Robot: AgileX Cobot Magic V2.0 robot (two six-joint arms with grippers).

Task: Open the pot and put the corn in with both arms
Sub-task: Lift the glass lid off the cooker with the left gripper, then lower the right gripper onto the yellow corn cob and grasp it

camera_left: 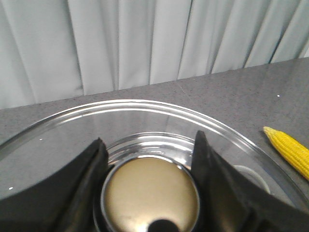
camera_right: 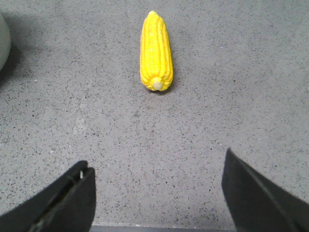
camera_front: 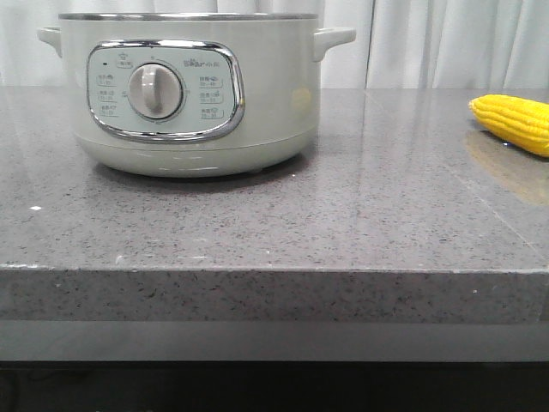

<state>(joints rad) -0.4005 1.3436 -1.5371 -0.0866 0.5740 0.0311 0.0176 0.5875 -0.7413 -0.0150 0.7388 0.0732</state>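
The pale grey-green pot (camera_front: 197, 94) stands at the back left of the table, with its dial facing me; its top rim is just inside the frame. In the left wrist view my left gripper (camera_left: 149, 140) has its black fingers (camera_left: 91, 169) pressed on both sides of the brass-coloured knob (camera_left: 150, 193) of a glass lid (camera_left: 145, 108). The yellow corn (camera_front: 515, 120) lies on the table at the far right. It also shows in the left wrist view (camera_left: 289, 150). My right gripper (camera_right: 157, 162) is open and empty above the table, with the corn (camera_right: 156, 50) lying ahead of it, blunt end toward it. Neither gripper shows in the front view.
The grey speckled stone table (camera_front: 343, 215) has its front edge near me. White curtains (camera_front: 446, 43) hang behind it. An edge of the pot (camera_right: 4, 43) shows in the right wrist view, apart from the corn.
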